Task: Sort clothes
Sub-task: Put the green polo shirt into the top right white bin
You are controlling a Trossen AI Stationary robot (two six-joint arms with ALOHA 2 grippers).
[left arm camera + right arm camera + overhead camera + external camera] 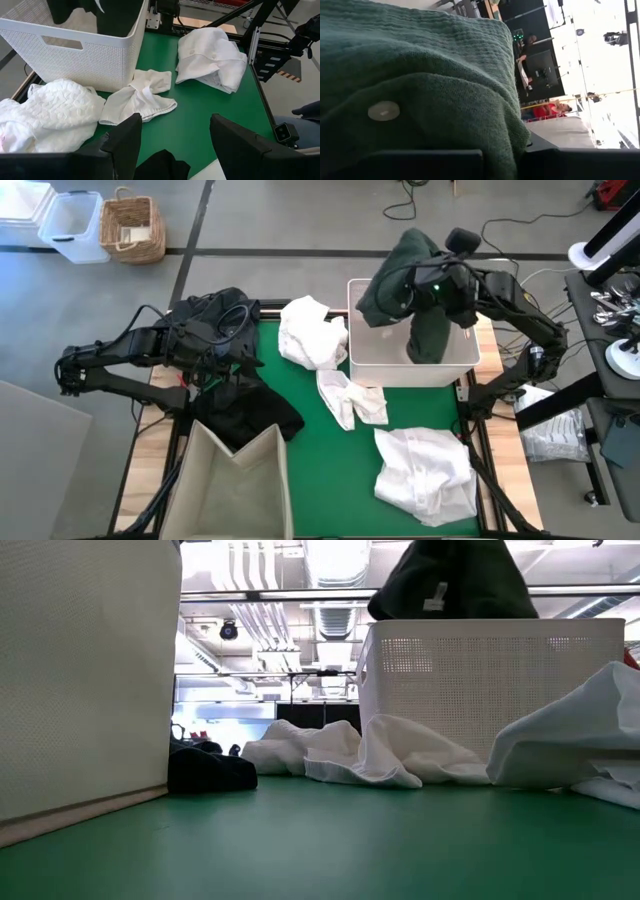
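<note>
Your right hand [432, 288] hangs over the white basket [412, 367], closed on a dark green knit top [402, 280] that droops limp into the basket. The right wrist view alone shows its ribbed weave and a pale round button [383, 111]. Your left hand [172, 145] sits at the worktop's left edge with its fingers [129, 142] spread apart, above a crumpled black garment [245, 405].

The basket is rigid perforated plastic with a slot handle [62, 42], plain in the left wrist view. Three white pieces lie on the green mat [330, 470]: a quilted, puffy one [312, 330] just left of the basket and touching it, a thin twisted one [350, 398] touching the basket's front, and a smooth creased shirt [425, 470] near the right front corner. A beige cloth bin [235, 480], boxy with soft walls, stands at the left front.

The mat covers a pale wooden worktop [152, 470] on a grey floor. From above you also see a wicker basket [133, 227] and a clear tub [72, 225] on that floor. Only the low view shows ceiling pipes [260, 580] behind.
</note>
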